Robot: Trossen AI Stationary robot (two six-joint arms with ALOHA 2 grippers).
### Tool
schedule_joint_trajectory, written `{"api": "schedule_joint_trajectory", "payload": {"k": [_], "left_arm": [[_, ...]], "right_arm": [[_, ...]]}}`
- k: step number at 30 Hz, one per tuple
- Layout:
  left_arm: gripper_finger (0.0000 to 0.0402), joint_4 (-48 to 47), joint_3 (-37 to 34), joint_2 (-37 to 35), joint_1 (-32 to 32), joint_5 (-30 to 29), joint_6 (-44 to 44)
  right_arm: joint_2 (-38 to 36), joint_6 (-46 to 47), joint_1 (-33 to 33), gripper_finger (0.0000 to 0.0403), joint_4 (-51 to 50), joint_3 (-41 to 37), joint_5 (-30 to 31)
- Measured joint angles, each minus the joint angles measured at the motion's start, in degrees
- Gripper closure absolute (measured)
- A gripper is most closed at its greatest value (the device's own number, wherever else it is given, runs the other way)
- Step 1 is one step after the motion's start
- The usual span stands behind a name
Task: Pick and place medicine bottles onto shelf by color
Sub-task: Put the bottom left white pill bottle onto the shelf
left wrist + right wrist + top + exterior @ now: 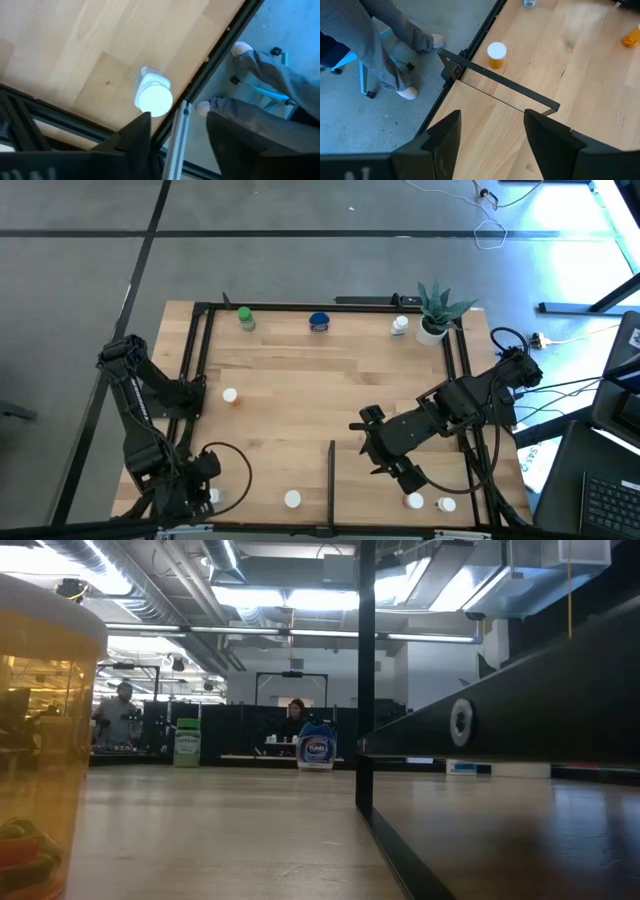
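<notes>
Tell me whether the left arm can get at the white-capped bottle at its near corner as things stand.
Probably yes. The left gripper hangs right over the white-capped bottle, jaws apart, with bare wood around the bottle. Only the black frame rail runs close beside it, which might crowd one finger.

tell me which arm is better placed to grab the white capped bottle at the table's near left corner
Left. The left gripper hangs open right over that white-capped bottle; the right gripper sits beyond the black divider bar.

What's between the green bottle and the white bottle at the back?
The blue bottle stands between the green bottle and the white bottle, as the high view shows.
</notes>
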Motion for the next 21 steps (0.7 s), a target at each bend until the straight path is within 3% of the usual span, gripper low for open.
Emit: {"api": "schedule_joint_trajectory", "payload": {"k": [7, 12, 21], "left_arm": [[0.0129, -1.91, -0.03, 0.89, -0.79, -0.22, 4.4], [0.0123, -1.53, -2.27, 3.69, -2.01, -0.42, 10.07], [0.0123, 2.91, -5.71, 4.92, -4.02, -0.37, 10.4]], "right_arm": [[0.0, 0.0, 0.01, 0.0185, 0.01, 0.0, 0.0], [0.0, 0.0, 0.02, 0.0185, 0.01, 0.0, 0.0], [0.0, 0.0, 0.02, 0.0185, 0.02, 0.0, 0.02]]}}
